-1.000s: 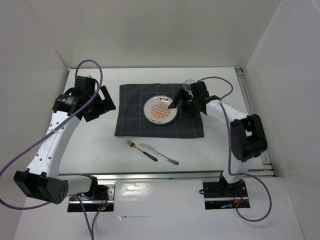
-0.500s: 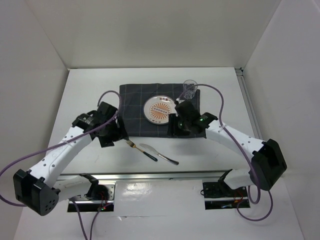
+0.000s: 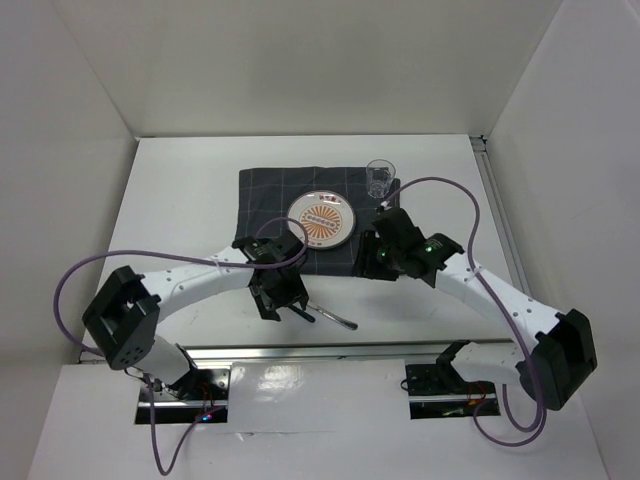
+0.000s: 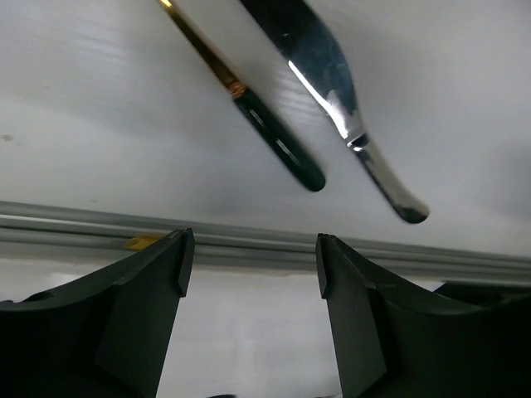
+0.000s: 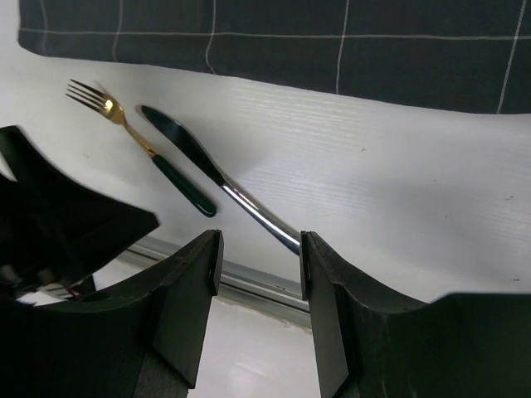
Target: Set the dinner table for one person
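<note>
The dinner table [image 3: 180,200] is a white surface holding a dark grey grid cloth [image 3: 262,205]. On the cloth lie an orange-patterned plate [image 3: 322,218] and a clear glass [image 3: 380,178]. In front of the cloth lie a gold fork with a dark green handle [image 4: 265,137] and a silver knife [image 4: 340,99]. My left gripper [image 3: 282,303] hovers over the fork, and its jaws [image 4: 251,261] are open and hold nothing. My right gripper [image 3: 368,262] hangs at the cloth's near edge. It is open [image 5: 260,261], and the knife's handle [image 5: 257,214] runs toward its right finger.
A metal rail [image 4: 249,240] runs along the table's near edge, just in front of the cutlery. The left gripper's dark body [image 5: 58,224] shows at the left of the right wrist view, close to the fork [image 5: 137,137]. White walls enclose the table.
The left arm swung from the far left to the near edge over the fork. The right arm drew back from the plate to the cloth's near edge. Both pairs of jaws narrowed.
</note>
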Robot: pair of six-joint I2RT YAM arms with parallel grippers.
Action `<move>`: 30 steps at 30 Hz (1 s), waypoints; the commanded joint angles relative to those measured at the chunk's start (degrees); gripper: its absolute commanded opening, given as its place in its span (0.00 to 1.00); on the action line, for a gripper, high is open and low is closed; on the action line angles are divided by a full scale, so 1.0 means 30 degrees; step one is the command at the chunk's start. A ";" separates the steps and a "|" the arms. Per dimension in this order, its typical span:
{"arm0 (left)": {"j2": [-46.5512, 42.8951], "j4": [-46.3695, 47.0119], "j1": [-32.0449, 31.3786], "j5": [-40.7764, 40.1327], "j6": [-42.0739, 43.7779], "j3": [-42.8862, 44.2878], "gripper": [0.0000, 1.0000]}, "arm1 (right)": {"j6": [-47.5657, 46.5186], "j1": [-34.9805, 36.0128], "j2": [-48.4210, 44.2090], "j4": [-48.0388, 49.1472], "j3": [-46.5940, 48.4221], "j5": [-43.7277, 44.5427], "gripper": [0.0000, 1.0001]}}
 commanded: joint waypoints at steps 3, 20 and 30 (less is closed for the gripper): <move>0.0973 0.1903 -0.0583 -0.0437 -0.4475 -0.0178 0.76 | 0.0855 -0.0363 -0.1367 -0.0487 0.0090 -0.0723 0.53; 0.2938 0.2902 -0.0758 -0.2399 -0.7876 -0.0560 0.57 | -0.0083 -0.0363 -0.3069 -0.3415 0.1262 0.0856 0.53; 0.4313 0.2726 -0.0934 -0.1669 -0.8228 -0.0736 0.41 | -0.0813 -0.0363 -0.2864 -0.3417 0.1613 0.1296 0.53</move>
